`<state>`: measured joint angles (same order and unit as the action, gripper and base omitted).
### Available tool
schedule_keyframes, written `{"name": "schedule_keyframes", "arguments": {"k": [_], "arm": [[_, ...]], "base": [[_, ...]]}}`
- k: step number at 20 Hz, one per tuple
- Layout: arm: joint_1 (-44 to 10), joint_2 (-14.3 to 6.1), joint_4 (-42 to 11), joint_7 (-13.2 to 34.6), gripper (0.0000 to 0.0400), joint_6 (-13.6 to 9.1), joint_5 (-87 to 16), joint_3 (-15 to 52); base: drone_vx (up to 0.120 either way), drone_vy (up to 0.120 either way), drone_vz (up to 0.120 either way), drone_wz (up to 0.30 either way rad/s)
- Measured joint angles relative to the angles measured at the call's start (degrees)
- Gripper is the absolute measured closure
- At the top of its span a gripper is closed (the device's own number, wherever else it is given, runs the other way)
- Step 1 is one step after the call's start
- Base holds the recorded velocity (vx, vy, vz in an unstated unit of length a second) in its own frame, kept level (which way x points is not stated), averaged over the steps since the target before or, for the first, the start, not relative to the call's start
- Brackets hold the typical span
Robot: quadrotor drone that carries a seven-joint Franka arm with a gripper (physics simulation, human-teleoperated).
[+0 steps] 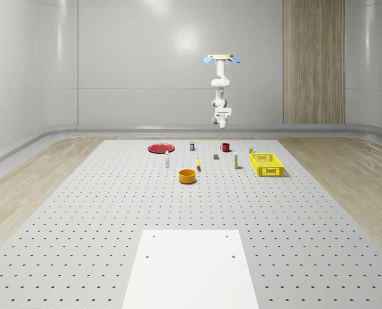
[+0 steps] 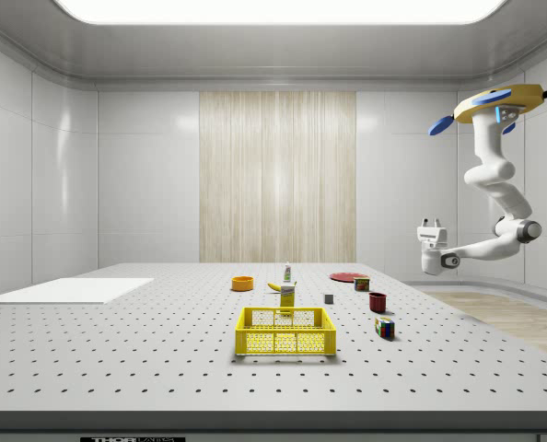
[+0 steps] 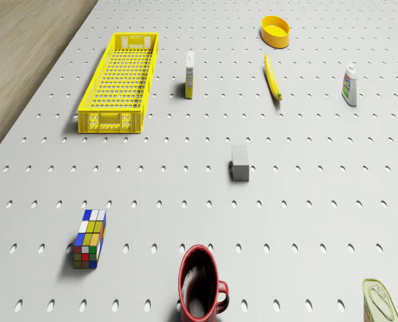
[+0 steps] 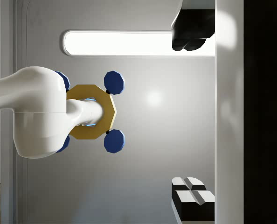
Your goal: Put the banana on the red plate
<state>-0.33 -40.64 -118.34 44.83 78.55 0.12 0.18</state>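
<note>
Nearest, orange bowl (image 1: 188, 176) on the perforated table (image 1: 114, 212); just beside it, banana (image 1: 199, 166) lying flat. Farther back, red plate (image 1: 159, 149). Beyond and high above, hovering drone (image 1: 221, 59), end effector (image 2: 430, 224) spread wide, empty, pointing upward, well apart from the banana.

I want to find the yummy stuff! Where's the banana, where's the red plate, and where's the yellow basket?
banana (image 3: 273, 78), drone view, middle of its long yellow body.
red plate (image 1: 160, 149), whole-scene view, centre of the flat dish.
yellow basket (image 3: 118, 121), drone view, on its near end wall.
</note>
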Motion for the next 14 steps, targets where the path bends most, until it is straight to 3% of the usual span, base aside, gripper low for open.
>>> {"name": "schedule_keyframes", "arguments": {"k": [14], "arm": [[-0.12,0.30,1.29,-0.05,0.0000,-0.38,0.02,0.08]], "base": [[0.120,-0.120,0.000,0.000]]}}
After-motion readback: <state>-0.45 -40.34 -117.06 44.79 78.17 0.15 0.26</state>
